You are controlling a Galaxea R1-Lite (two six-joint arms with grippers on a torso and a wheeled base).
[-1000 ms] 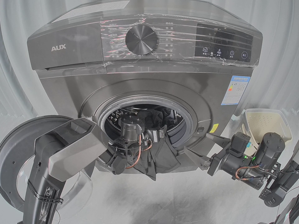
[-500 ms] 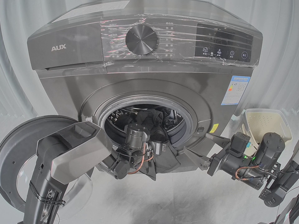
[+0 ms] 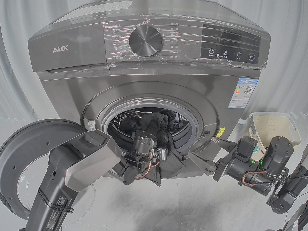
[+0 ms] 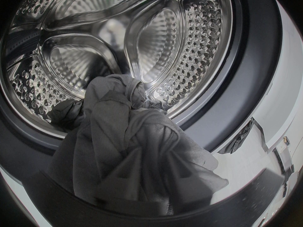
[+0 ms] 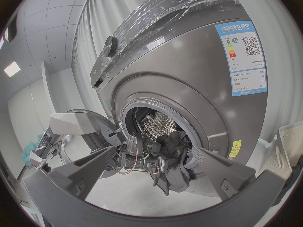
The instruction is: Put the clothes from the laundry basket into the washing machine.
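The grey washing machine point(image 3: 147, 81) stands with its round door point(image 3: 22, 154) swung open to the left. A dark garment point(image 3: 166, 164) hangs over the lip of the drum opening, part inside and part drooping down the front. My left gripper point(image 3: 158, 145) is at the drum mouth, buried in that garment and shut on it. In the left wrist view the bunched garment point(image 4: 132, 148) rises in front of the steel drum point(image 4: 164, 48). More dark clothes point(image 3: 173, 122) lie inside. My right gripper point(image 3: 201, 146) stands open and holds nothing, low and right of the opening.
The cream laundry basket point(image 3: 276, 125) sits on the floor to the right of the machine, behind my right arm. White curtains hang behind the machine. The pale floor point(image 3: 179, 202) in front is bare. The open door takes up the space on the left.
My left arm has moved down at the drum opening, and its gripper has closed on the garment in the drum mouth. The right arm has not moved.
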